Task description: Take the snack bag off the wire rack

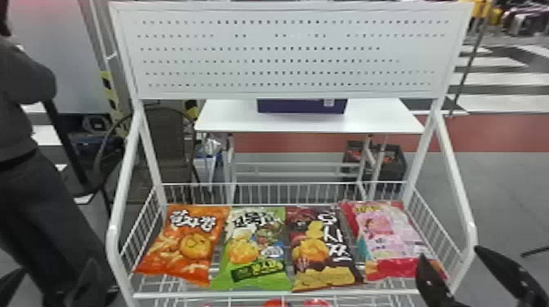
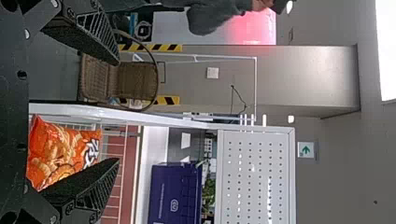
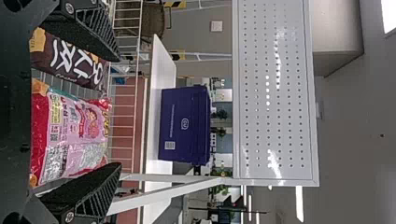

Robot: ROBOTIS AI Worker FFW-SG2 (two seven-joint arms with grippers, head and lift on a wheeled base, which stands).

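Head view, read as a dial. Print: large lettering on four snack bags; a small pale label on a blue box (image 1: 302,107). Bags: orange bag (image 1: 192,245), between seven and eight o'clock; green bag (image 1: 255,245), six; brown bag (image 1: 312,249), five; pink bag (image 1: 390,241), four. All lie face-up, side by side, in the basket of the white wire rack (image 1: 123,187). Perforated panel (image 1: 286,92), twelve o'clock. Behind: white table (image 1: 233,116) bearing the box, wicker chair (image 1: 167,139), red and grey floor (image 1: 510,183). Left pincer (image 1: 59,267), eight o'clock, fingers apart; right pincer (image 1: 449,253), four o'clock, near the pink bag, fingers apart.

Left wrist view. Lettering on the orange bag and box; one green arrow sign (image 2: 306,150). Orange bag: glossy, crinkled, partly behind a finger of the left pincer (image 2: 118,111). Fingers parted, clamped on nothing.

Right wrist view. White lettering on the brown bag; small print and a figure on the shiny pink-and-red bag. Right pincer (image 3: 120,112): fingers parted, clamped on nothing; the pink bag shows between them.
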